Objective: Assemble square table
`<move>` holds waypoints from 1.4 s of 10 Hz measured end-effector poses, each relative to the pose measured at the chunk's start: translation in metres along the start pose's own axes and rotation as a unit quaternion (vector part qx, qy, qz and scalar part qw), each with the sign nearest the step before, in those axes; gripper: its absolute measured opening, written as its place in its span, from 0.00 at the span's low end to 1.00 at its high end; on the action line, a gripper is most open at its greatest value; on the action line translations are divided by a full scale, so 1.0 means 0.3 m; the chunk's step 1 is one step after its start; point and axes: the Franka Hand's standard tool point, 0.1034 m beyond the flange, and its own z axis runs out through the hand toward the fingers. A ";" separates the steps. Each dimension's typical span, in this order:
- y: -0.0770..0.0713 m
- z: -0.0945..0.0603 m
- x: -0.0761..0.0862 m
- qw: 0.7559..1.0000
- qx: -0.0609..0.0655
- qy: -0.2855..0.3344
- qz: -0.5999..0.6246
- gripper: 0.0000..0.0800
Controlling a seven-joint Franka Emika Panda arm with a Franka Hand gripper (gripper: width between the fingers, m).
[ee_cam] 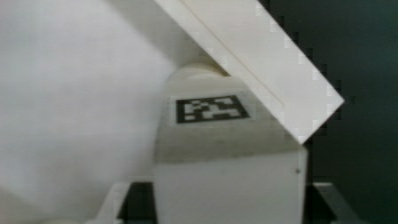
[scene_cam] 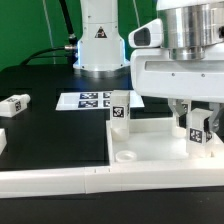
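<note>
- The claw [scene_cam: 197, 134] is pinching a held leg [scene_cam: 197, 124] by its sides, at the right of the exterior view. The leg stands upright, its lower end already in a corner socket, probably to be screwed in.
- The top [scene_cam: 165, 150] lies flat at lower right with its rim up, so the sockets face upward and legs can go in from above. One open socket [scene_cam: 127, 156] shows near its lower left corner.
- The held leg is in the right-hand part of the top.
- In the wrist view, the held leg fills the middle with its tag facing the camera, and the top's rim crosses slantwise behind it.
- A standing leg [scene_cam: 119, 110] is upright at the top's far left corner and looks already seated.
- A loose leg [scene_cam: 14, 103] lies on its side on the dark worktop [scene_cam: 50, 135] at mid left, well apart from the top, likely waiting its turn.
- The marker board [scene_cam: 84, 100] lies flat at centre, in front of the robot base [scene_cam: 100, 40].
- A long wall [scene_cam: 50, 183] runs along the bottom edge, and the top lies close behind it.
- No brand or words can be read. The tags are black-and-white square patterns, and the base carries a small triangular sticker [scene_cam: 100, 32].
</note>
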 end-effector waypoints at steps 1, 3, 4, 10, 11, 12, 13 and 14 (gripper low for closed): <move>0.012 -0.001 0.014 0.996 0.001 -0.004 0.089 0.37; 0.022 0.000 0.001 0.959 0.008 -0.021 0.284 0.37; 0.028 0.001 -0.001 0.935 0.018 -0.037 0.351 0.38; 0.009 0.003 -0.036 0.960 -0.005 -0.025 0.279 0.64; -0.005 0.002 -0.046 0.983 -0.005 -0.021 0.180 0.78; -0.007 0.001 -0.050 0.991 -0.004 -0.021 0.134 0.78; -0.003 0.003 -0.044 0.993 -0.005 -0.020 0.118 0.80; -0.002 0.003 -0.042 0.996 -0.005 -0.020 0.086 0.80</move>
